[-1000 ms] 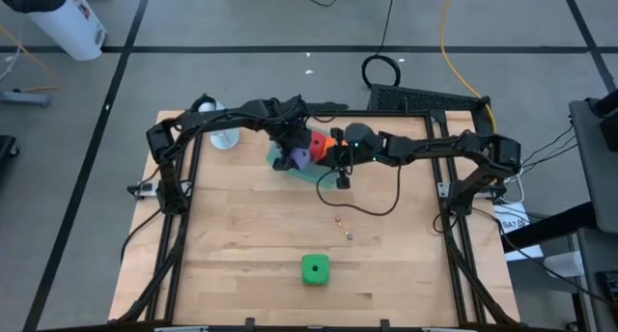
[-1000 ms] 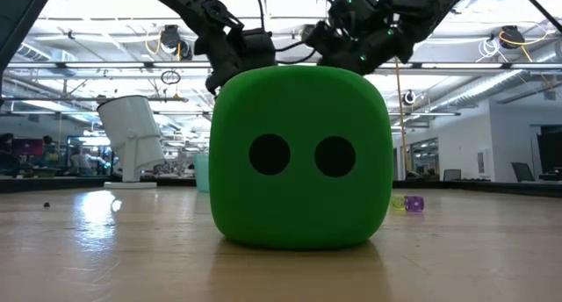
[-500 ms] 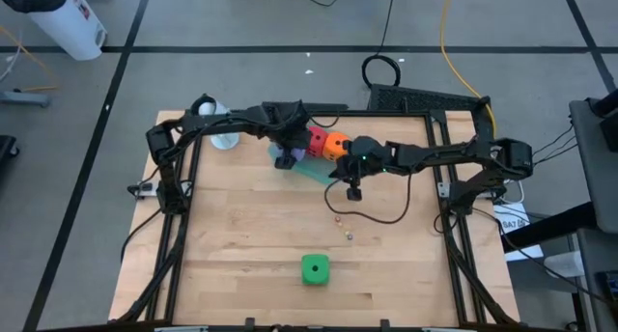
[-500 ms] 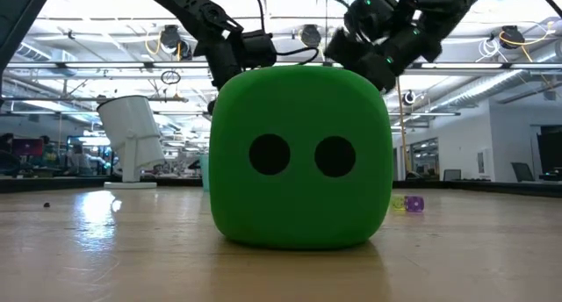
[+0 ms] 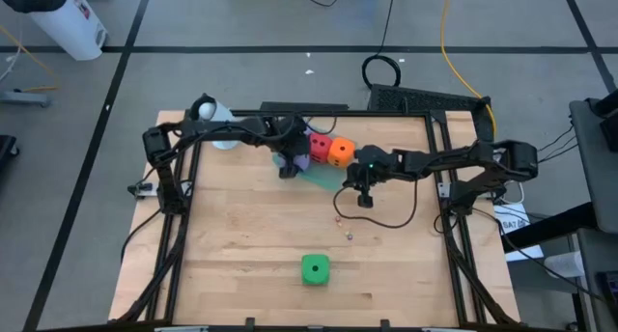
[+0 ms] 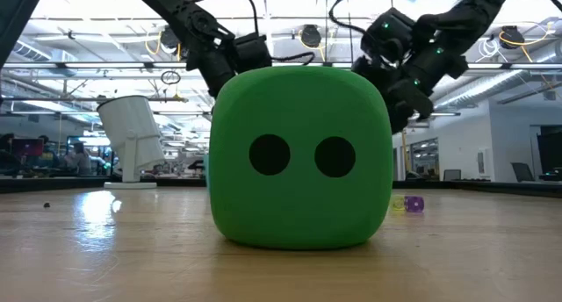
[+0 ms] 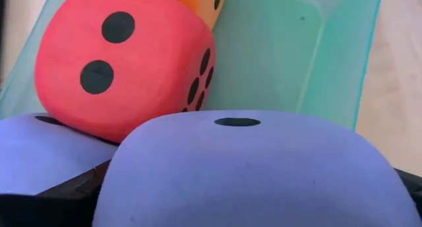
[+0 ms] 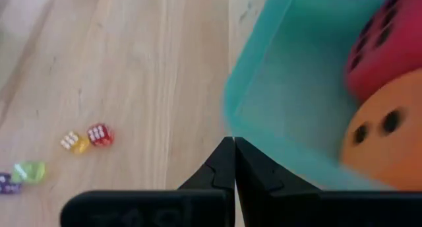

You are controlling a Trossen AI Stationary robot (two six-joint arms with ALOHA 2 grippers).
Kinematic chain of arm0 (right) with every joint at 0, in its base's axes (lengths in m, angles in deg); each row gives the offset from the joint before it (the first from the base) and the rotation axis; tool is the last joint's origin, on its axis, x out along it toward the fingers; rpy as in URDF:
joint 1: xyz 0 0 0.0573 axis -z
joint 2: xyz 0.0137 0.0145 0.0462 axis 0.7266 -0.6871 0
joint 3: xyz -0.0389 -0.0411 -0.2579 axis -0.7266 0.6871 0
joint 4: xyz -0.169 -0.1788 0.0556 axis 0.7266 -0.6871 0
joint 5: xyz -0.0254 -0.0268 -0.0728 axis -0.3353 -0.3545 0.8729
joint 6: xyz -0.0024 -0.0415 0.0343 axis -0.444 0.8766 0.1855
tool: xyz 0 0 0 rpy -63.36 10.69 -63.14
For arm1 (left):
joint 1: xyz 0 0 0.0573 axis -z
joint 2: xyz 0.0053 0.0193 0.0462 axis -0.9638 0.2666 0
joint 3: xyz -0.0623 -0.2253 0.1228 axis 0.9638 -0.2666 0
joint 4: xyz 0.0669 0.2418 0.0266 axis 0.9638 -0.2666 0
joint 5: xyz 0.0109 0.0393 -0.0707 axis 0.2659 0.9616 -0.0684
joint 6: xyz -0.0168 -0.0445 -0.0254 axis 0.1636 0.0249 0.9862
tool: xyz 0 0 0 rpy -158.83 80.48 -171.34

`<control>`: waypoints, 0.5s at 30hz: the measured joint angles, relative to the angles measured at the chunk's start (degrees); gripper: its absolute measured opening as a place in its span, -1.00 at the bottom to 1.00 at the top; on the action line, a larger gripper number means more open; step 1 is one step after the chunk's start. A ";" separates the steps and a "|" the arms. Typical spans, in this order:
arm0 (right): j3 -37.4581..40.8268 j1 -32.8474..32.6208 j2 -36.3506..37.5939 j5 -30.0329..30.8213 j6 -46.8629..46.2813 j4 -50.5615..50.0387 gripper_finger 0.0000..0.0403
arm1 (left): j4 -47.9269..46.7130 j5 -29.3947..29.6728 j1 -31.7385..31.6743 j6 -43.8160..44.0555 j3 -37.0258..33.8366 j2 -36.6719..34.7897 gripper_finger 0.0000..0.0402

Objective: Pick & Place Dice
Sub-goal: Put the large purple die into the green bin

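1. The left gripper (image 5: 289, 164) is hanging over the teal tray (image 5: 323, 174) at its side away from the orange die, its fingers spread wide around a purple die (image 7: 250, 167) — the dark fingertips are showing on either side of that cube in the left wrist view, though whether they are pressing it cannot be told.
2. The right gripper (image 5: 363, 199) is sitting just outside the tray's wall (image 8: 264, 108), fingers pressed together with nothing between them.
3. The tray is lying on the wooden table (image 5: 241, 235) and holding four dice.
4. The green die (image 5: 315, 268) is standing alone, well apart from the tray, two pips facing the low camera.
5. The red die (image 7: 125, 62) is leaning on both purple dice inside the tray.
6. The second purple die (image 7: 39, 154) is lying beside the first, under the red one.
7. The orange die (image 5: 340, 152) is sitting beside the red die.
8. Tiny dice (image 8: 82, 140) — yellow and red — are lying on the wood near the tray.
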 joint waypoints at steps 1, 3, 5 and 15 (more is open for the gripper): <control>0.20 -0.19 0.59 -0.04 -0.02 0.52 -1.00 | -0.02 -0.08 0.72 0.12 0.00 0.00 0.98; 1.06 -0.67 2.73 -0.06 -0.02 -0.13 -1.00 | -0.08 -0.18 2.21 0.27 -0.04 0.04 0.98; 1.44 -1.62 5.07 -0.02 0.00 -0.06 -1.00 | -0.24 0.21 3.96 0.65 -0.04 0.06 0.98; 2.24 -6.56 14.20 1.61 -1.53 3.82 -1.00 | -0.39 0.81 11.25 0.53 -0.04 0.15 0.98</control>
